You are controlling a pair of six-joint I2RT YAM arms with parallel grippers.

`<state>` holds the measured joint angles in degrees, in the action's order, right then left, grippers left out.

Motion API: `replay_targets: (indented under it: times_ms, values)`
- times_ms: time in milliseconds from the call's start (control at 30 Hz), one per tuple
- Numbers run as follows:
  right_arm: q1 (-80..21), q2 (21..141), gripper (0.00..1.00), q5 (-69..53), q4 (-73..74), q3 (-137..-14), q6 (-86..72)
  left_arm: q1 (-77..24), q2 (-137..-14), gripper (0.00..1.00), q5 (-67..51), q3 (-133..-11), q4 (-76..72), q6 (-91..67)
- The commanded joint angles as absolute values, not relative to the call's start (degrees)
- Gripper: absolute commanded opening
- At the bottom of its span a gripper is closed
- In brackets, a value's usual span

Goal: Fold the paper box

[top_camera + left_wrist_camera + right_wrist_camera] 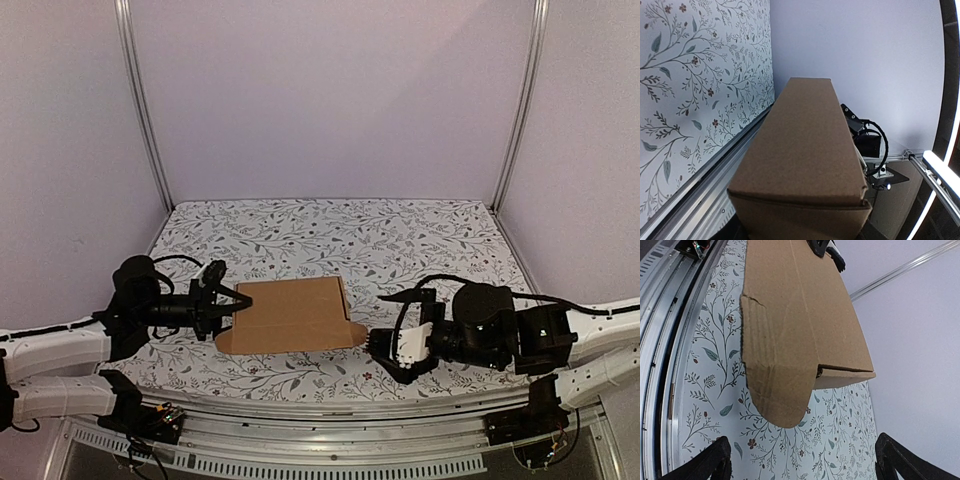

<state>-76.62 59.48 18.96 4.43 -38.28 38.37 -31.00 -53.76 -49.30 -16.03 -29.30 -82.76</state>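
Note:
The paper box [295, 315] is a plain brown oblong box held in the air over the front part of the table, between both arms. My left gripper [228, 303] is shut on its left end. In the left wrist view the box [805, 160] fills the middle and hides the fingers. A rounded flap [782, 390] sticks out from the box's right end, and a thin slit shows beside it where the panels meet. My right gripper [385, 352] is open just right of that flap without touching it. Its black fingertips [715, 462] stand wide apart at the bottom corners of the right wrist view.
A floral cloth [400, 240] covers the table. A metal rail [320, 420] runs along the near edge. Upright frame posts [145, 110] and pale walls close in the back and sides. The right arm [865, 145] shows behind the box in the left wrist view.

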Motion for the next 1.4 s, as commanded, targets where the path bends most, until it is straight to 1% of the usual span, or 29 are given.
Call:
replay_targets:
  times_ms: [0, 133, 233, 433, 600, 967, 1200, 1367]
  values:
    - [-81.8, 60.93, 0.99, 25.88, -3.45, -38.39, 48.27, -29.22, -53.07, 0.16, -57.21, -16.82, -27.96, -81.79]
    - [-86.25, 62.11, 0.99, 32.24, -13.1, -36.4, 58.7, -28.66, -53.87, 0.12, -60.0, -15.64, -32.8, -84.4]
    - [-88.55, 62.47, 0.99, 34.04, -14.85, -36.66, 64.83, -28.35, -54.07, 0.09, -61.76, -14.64, -38.51, -86.91]
    - [-93.66, 65.51, 0.99, 39.89, -17.74, -37.15, 74.77, -28.3, -51.96, 0.1, -65.1, -15.55, -36.09, -85.31]
    - [-95.5, 66.94, 0.99, 42.17, -21.0, -36.96, 85.24, -28.35, -50.74, 0.09, -67.48, -16.15, -35.34, -84.36]
    - [-98.35, 70.43, 0.99, 38.88, -27.46, -37.41, 97.19, -28.3, -48.83, 0.08, -70.98, -16.72, -32.36, -80.34]
    - [-98.34, 70.94, 0.99, 34.97, -28.97, -37.69, 99.98, -28.3, -48.33, 0.07, -72.76, -17.35, -27.8, -76.19]
    - [-98.67, 72.13, 0.99, 33.5, -28.64, -37.51, 100.05, -28.3, -47.45, 0.06, -73.66, -17.65, -27.6, -74.8]
